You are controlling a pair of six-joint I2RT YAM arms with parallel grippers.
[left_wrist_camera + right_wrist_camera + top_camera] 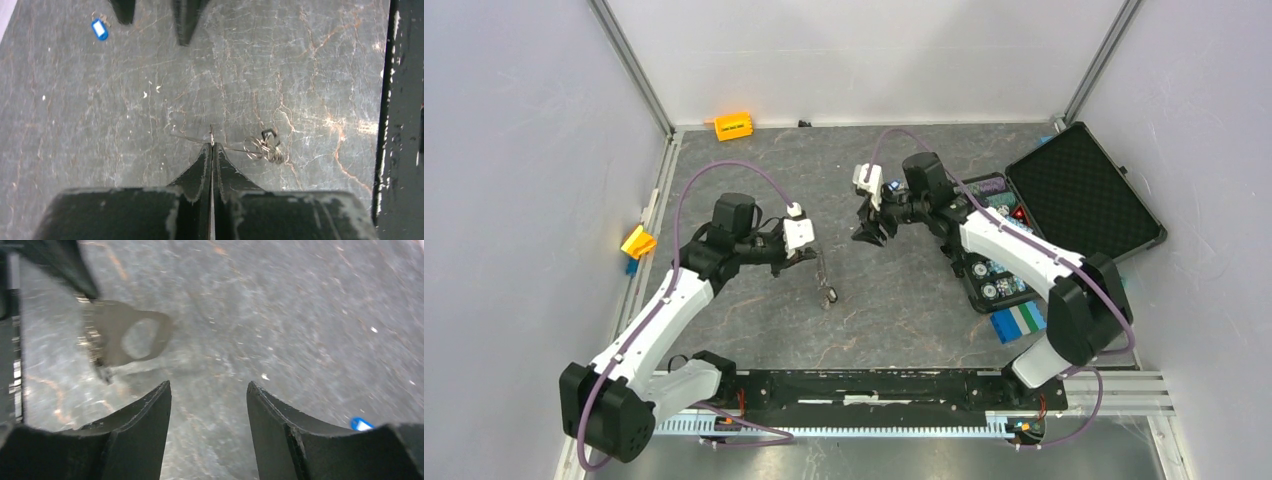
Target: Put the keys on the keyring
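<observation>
From above, the left gripper [810, 255] pinches the keyring [825, 282], which hangs down, with the right gripper [869, 234] nearby. Left wrist: jaws clamped on the ring's edge, black-headed key [270, 135] dangling beside it, blue-tagged key [100, 29] loose on the table [325, 75]. Right wrist: fingers [140, 425] spread and empty; fetching the blue one seems next.

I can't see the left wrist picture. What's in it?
The left gripper is shut on the flat grey metal keyring, seen edge-on as a thin sliver above a grey marbled table. A small black-headed key shows just right of it; a tiny blue tag lies far off, top left.
</observation>
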